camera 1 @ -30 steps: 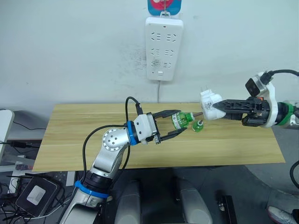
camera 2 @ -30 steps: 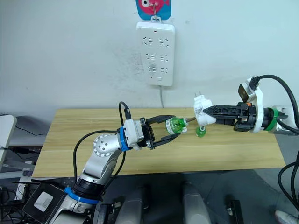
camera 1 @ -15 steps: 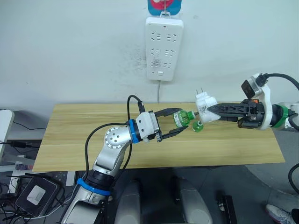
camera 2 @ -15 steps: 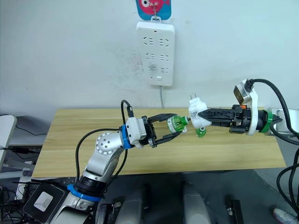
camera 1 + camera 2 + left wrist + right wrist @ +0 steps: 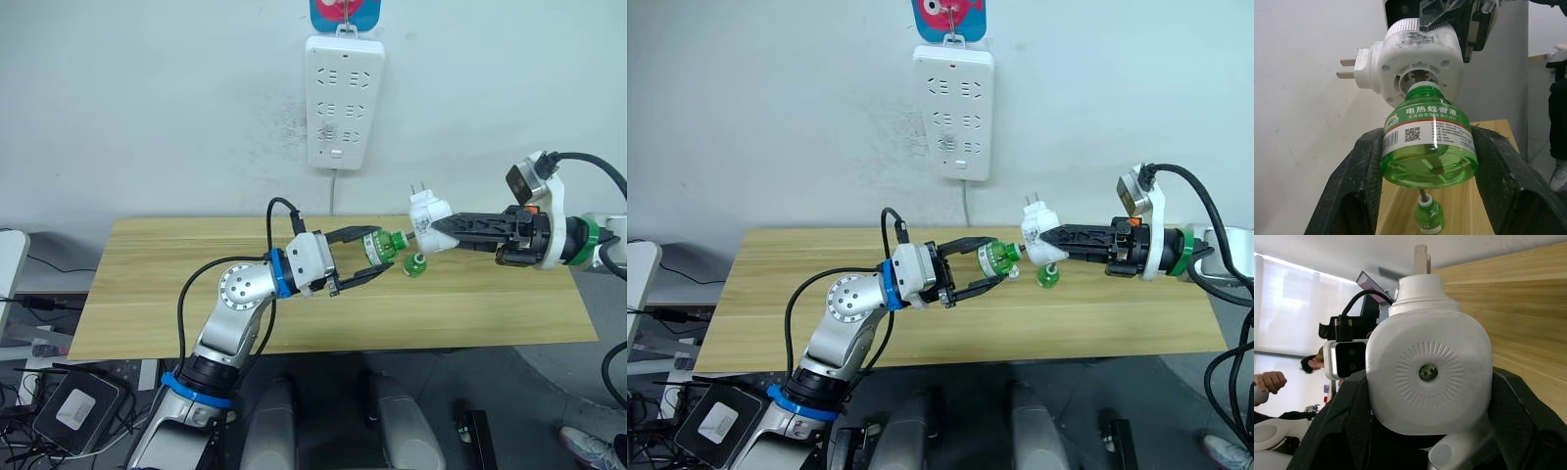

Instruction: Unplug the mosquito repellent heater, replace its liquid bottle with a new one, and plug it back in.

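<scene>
My left gripper (image 5: 366,255) is shut on a green liquid bottle (image 5: 379,247), held on its side above the wooden table (image 5: 147,284). My right gripper (image 5: 438,226) is shut on the white mosquito repellent heater (image 5: 429,211), prongs pointing up and away. In the left wrist view the bottle (image 5: 1427,147) has its neck at the round opening of the heater (image 5: 1422,66), and black fingers (image 5: 1359,181) press both its sides. A second, smaller green bottle (image 5: 415,264) stands on the table just below. The right wrist view shows the heater's ribbed back (image 5: 1430,372).
A long white power strip (image 5: 343,103) hangs on the wall above the table's middle, its cord dropping behind the table. Cables and a box (image 5: 73,411) lie on the floor at the left. A person (image 5: 1273,382) shows far off in the right wrist view.
My right gripper has carried the heater to the left, towards the bottle. The left gripper has held the bottle nearly still, and the neck now meets the heater's opening.
</scene>
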Robot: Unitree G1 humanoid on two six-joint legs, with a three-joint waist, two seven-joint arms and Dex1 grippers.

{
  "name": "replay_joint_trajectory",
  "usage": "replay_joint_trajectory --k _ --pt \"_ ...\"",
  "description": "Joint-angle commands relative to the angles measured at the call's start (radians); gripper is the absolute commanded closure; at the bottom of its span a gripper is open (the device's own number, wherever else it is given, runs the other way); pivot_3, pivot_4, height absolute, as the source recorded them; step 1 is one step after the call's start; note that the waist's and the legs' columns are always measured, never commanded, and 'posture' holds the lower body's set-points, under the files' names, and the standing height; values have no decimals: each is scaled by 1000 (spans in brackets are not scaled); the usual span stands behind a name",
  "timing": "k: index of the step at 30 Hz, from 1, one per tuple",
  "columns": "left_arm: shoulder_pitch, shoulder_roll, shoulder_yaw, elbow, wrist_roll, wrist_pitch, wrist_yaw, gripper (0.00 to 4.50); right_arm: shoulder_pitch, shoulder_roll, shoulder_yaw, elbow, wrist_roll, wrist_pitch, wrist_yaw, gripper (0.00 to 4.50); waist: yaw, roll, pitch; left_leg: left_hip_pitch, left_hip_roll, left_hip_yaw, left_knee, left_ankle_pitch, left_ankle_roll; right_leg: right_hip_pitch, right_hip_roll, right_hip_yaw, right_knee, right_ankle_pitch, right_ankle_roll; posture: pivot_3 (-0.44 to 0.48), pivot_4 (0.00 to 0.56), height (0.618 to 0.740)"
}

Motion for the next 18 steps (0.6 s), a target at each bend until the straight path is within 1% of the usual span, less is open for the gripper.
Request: replay_joint_trajectory --k 1,8,15,18 --pt "-23 -9 -28 -54 -13 -21 -22 2243 10 -10 -17 -42 26 7 17 1539 0 0 0 0 0 0 0 0 0 0 0 0 0 0 0 -167 320 740" --pt "-1 16 -18 -73 -32 -18 -42 2243 -2 -30 -23 2 26 18 13 1539 0 0 0 0 0 0 0 0 0 0 0 0 0 0 0 -168 314 740" --pt "-12 14 -11 -59 -31 -17 -31 2243 -3 -30 -18 -10 26 27 23 1539 0 0 0 0 0 0 0 0 0 0 0 0 0 0 0 -166 311 740" --pt "-24 -1 -9 -45 -23 -6 -10 2243 4 -32 -13 -37 26 34 42 1539 0 0 0 0 0 0 0 0 0 0 0 0 0 0 0 -163 306 740"
